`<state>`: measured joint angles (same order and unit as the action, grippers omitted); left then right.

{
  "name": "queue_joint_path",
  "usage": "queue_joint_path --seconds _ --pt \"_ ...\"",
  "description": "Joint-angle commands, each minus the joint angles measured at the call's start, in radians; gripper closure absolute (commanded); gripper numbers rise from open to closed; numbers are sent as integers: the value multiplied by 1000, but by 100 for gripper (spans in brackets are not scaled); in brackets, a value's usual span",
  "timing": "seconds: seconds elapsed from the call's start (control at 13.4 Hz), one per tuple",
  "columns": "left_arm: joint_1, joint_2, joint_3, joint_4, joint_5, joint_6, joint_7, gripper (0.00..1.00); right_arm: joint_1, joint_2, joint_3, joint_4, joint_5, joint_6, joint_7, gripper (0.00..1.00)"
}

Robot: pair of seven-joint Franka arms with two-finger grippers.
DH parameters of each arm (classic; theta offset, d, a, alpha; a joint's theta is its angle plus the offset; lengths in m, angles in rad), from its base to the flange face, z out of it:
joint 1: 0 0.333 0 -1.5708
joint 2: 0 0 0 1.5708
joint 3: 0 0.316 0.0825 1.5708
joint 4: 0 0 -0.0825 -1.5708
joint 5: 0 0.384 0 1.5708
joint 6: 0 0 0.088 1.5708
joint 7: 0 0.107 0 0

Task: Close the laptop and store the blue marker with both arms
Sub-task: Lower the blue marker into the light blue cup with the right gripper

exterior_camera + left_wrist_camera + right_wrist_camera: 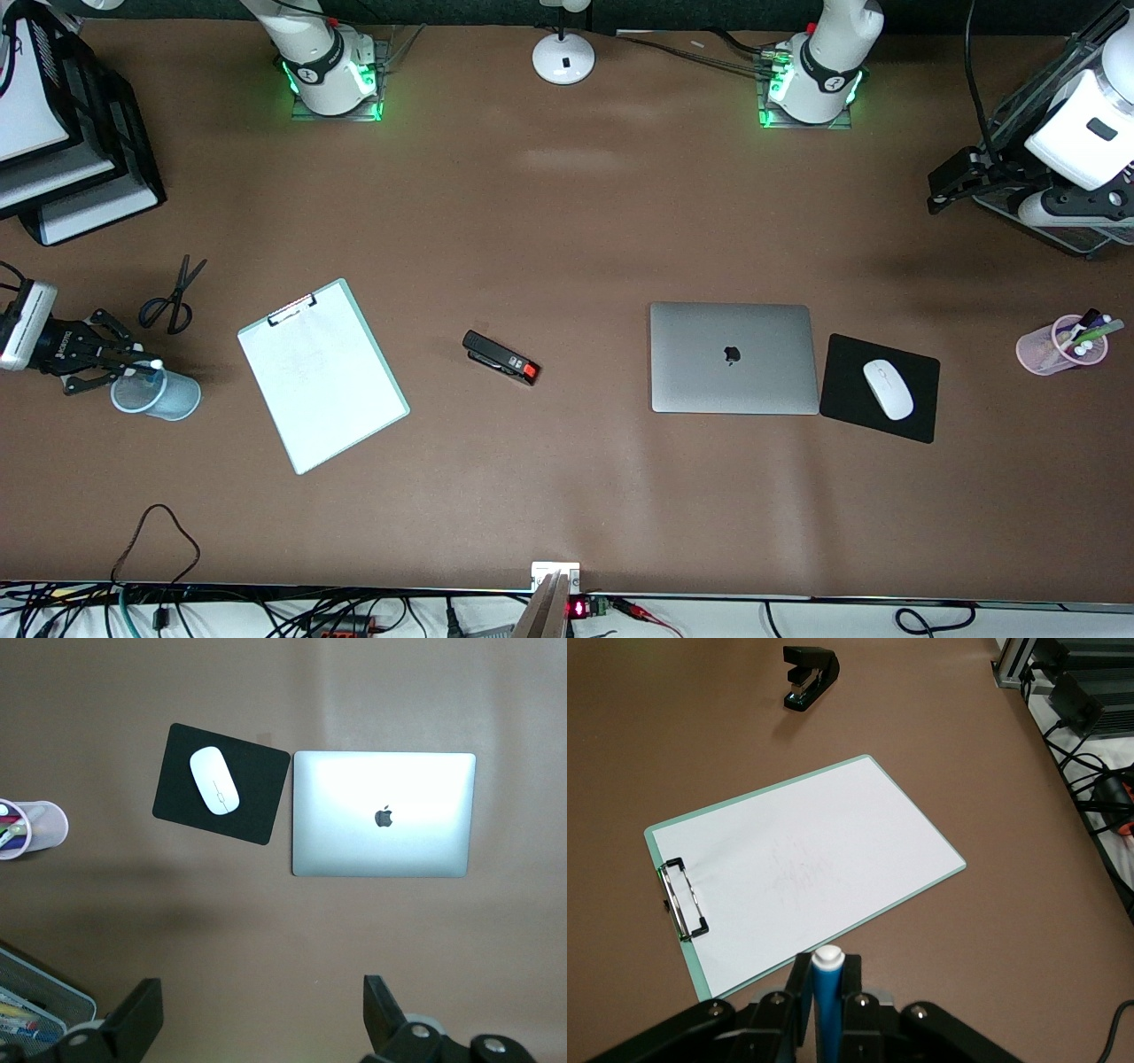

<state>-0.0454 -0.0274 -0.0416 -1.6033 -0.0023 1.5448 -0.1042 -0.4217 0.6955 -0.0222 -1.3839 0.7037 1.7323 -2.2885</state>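
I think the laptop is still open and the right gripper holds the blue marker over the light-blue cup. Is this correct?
Not quite. The laptop is already closed: the front view and the left wrist view both show its lid flat with the apple logo facing up. The rest stands: the right gripper holds the blue marker over the light-blue cup.

Left gripper [257,1019] hanging open over bare brown table [266,921]

The laptop [382,814] is lying shut, lid up with its dark apple logo showing. A black mouse pad [257,797] is sitting just beside it, carrying a white mouse [215,780]. A pink pen cup [40,828] is standing well apart from the pad, and a mesh tray [35,992] is showing at the frame's corner.
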Motion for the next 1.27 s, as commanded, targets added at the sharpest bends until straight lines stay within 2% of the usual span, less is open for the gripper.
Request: queue_joint_path --seconds 0.0,0.15,1.05,1.12,1.2 --pt "-7 -5 6 -15 -4 17 21 0 -32 32 11 34 34 -25 -11 90" --pt "-11 0 6 -10 -4 18 21 0 -45 48 10 34 71 -25 -12 90" --pt "-19 23 -12 36 -2 17 17 0 -84 105 8 37 72 -13 6 90" --pt "-19 23 -12 36 -2 18 17 0 -86 105 8 37 71 -14 7 84" --pt "-19 24 -12 36 -2 18 18 0 -86 102 8 36 71 -19 18 32"
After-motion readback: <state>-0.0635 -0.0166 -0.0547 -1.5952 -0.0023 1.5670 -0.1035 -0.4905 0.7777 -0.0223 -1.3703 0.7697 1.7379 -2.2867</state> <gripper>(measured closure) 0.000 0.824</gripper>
